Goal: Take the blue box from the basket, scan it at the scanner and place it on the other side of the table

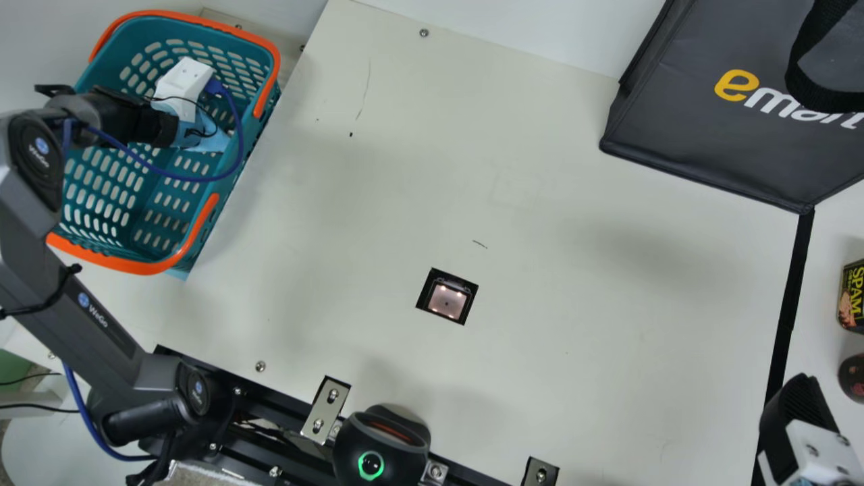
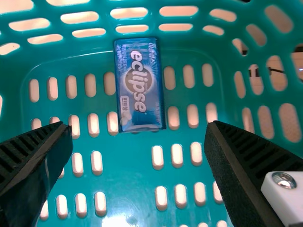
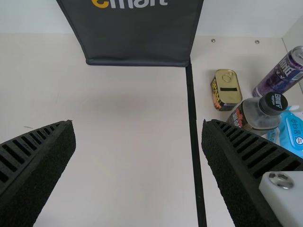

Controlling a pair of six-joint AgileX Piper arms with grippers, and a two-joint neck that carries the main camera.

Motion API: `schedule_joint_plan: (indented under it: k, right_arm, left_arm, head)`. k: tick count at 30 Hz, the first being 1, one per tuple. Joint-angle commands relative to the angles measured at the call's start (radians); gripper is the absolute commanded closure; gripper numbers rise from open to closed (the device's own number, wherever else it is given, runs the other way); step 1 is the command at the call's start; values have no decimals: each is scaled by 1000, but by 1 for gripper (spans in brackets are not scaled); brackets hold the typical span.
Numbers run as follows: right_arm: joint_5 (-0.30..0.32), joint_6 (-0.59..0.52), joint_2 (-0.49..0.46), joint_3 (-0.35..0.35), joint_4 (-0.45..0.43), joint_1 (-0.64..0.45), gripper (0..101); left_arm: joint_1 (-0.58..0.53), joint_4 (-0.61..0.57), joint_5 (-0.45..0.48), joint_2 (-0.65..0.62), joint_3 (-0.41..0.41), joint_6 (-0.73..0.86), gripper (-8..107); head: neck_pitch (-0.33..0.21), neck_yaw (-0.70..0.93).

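Note:
In the main view my left gripper (image 1: 192,131) reaches down into the teal basket (image 1: 155,266) at the far left. The left wrist view shows the blue box (image 2: 138,85) lying in the basket (image 2: 125,161), beyond the fingertips of my left gripper (image 2: 137,130), which is open with nothing between its fingers. The scanner (image 1: 447,300) is set in the table's middle, lit. My right gripper (image 1: 796,405) is at the lower right of the main view; in the right wrist view this gripper (image 3: 137,127) stands open over the table.
A black bag (image 1: 709,135) stands at the back right. Past the black tape line (image 1: 790,297) are a can (image 3: 226,90), a jar (image 3: 258,113), a purple can (image 3: 281,73) and a blue pack (image 3: 291,132). A round black device (image 1: 381,445) sits at the front edge.

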Motion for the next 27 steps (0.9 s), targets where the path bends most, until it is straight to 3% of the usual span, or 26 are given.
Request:
schedule_joint_plan:
  k: [1, 10, 27]
  right_arm:
    - [0, 0, 0, 0, 0, 0, 6]
    - [0, 0, 0, 0, 0, 0, 6]
    - [0, 0, 0, 0, 0, 0, 6]
  left_arm:
    - [-5, 2, -5, 13, -12, -12, 9]
    - [-39, 79, -20, 75, -84, -150, 9]
    - [-82, 335, 9, 159, -217, -487, 9]
  head:
    - [-29, 4]
    - [-29, 4]
    - [-29, 4]
